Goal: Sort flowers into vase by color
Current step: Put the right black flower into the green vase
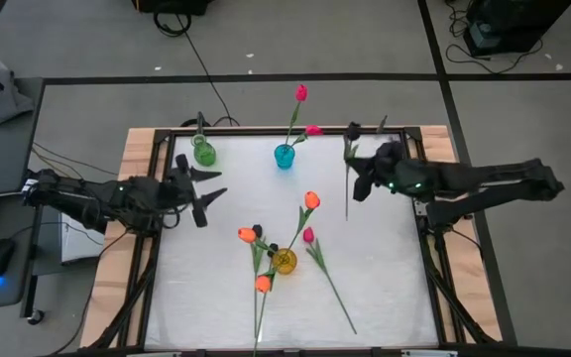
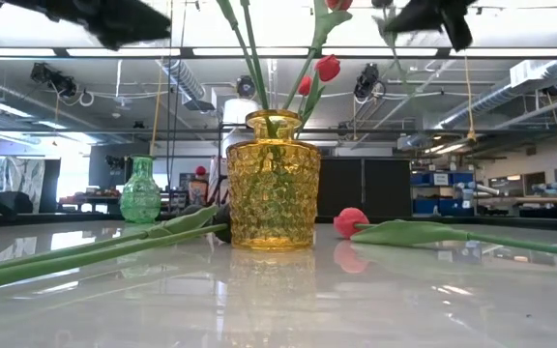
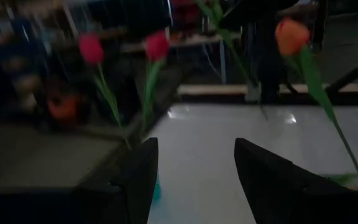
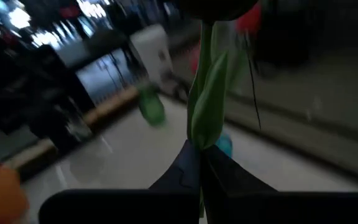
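Observation:
My right gripper (image 1: 355,180) is up over the table's far right, shut on a black tulip (image 1: 352,131). My left gripper (image 1: 204,190) hovers open at the left, near the green vase (image 1: 204,152), and holds nothing. The blue vase (image 1: 284,156) holds two pink tulips (image 1: 300,93). The yellow vase (image 1: 285,261) in the middle holds orange tulips (image 1: 311,200). Beside it on the table lie a pink tulip (image 1: 308,235) and black tulips. My right gripper pinches the black tulip's green stem (image 4: 199,144) between its two fingers, just below a leaf (image 4: 209,99). The fingers come roughly level from the table's right and lie across the stem. The tulip is lifted clear of the table, its bud (image 1: 352,131) toward the far edge and its stem end (image 1: 346,215) toward the near side.
A wooden frame (image 1: 142,139) borders the white tabletop. The three vases stand well apart: green and blue along the far edge, yellow (image 2: 271,184) in the middle. Loose stems (image 1: 340,302) stretch from the yellow vase toward the near edge. Cables run over the floor beyond.

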Available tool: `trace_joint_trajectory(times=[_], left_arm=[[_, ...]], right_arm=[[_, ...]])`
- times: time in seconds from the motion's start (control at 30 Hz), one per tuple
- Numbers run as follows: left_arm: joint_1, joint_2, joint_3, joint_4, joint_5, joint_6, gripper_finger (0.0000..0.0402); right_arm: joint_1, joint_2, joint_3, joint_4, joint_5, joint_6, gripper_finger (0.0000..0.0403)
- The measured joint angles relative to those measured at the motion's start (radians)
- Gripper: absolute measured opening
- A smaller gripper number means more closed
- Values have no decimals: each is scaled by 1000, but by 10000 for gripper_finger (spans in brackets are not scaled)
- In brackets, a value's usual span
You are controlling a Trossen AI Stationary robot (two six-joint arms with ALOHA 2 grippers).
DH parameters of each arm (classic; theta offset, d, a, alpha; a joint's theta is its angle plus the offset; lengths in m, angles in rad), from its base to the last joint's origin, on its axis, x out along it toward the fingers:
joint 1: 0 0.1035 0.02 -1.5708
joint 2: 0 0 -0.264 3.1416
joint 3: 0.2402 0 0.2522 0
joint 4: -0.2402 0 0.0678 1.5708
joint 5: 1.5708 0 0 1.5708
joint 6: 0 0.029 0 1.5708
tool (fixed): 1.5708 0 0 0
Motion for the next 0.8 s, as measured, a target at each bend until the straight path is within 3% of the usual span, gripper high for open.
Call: trace_joint_trajectory(times=[0.13,0.27,0.4,0.6,0.8], left_arm=[[13,0,0,83,0,115,217],[72,0,0,84,18,116,217],[181,0,0,111,191,48,217],[363,0,0,159,448,-26,217],[511,0,0,196,605,-76,217]], right_arm=[[-18,-28,0,154,-25,-199,6],[-46,-38,0,289,-79,-330,6],[-94,-26,0,400,-187,-417,6],[-184,29,0,516,-395,-417,7],[-255,132,0,657,-567,-400,7]])
